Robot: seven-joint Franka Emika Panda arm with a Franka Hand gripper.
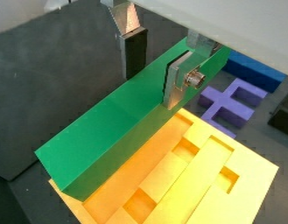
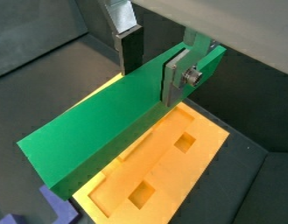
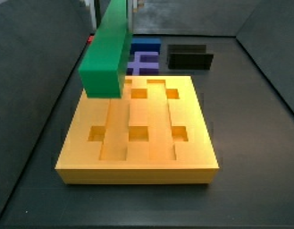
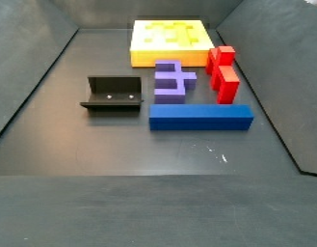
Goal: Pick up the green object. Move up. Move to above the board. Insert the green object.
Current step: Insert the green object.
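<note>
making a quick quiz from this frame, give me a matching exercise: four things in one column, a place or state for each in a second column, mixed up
Things
1. green object
2. board
3. blue block
4. fixture

Places or states
A. flat on the floor, nothing set in its square holes
B. lying on the floor in front of the purple piece in a side view
C. clamped between the fingers of the gripper, held above the board
D. standing on the floor beside the purple piece

Pairs: 1-C, 2-A, 3-B, 4-D
</note>
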